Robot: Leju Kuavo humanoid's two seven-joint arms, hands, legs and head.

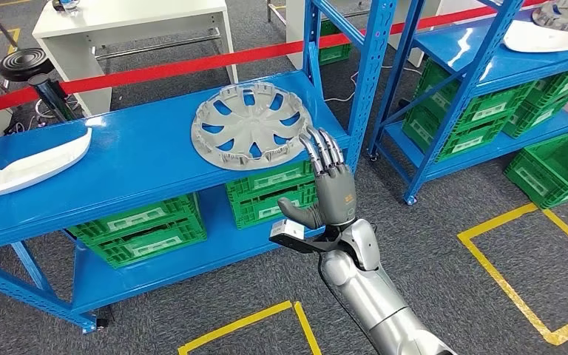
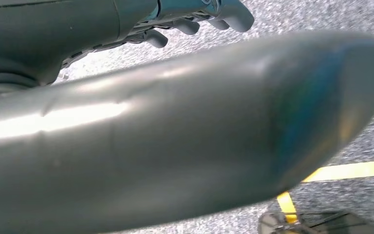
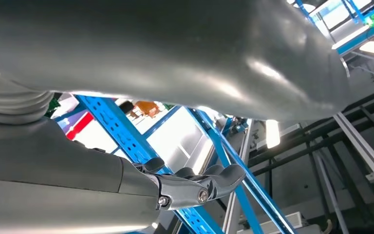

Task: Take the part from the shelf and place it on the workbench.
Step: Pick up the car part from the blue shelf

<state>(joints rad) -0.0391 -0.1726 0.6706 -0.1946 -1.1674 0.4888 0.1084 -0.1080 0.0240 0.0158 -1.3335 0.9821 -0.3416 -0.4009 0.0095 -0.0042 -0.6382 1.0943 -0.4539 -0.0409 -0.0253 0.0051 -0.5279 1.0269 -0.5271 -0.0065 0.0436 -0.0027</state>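
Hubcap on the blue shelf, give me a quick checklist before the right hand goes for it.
1. Hubcap on the blue shelf, unobstructed: ok.
2. Right hand holds nothing, fingers extended: ok.
3. Fingertips well above the hubcap's height; contact: none.
4. Blue upright post close beside the hand: not ok, watch clearance.
5. Left hand hangs over the floor, holding nothing: ok.
6. Workbench location: cannot tell.
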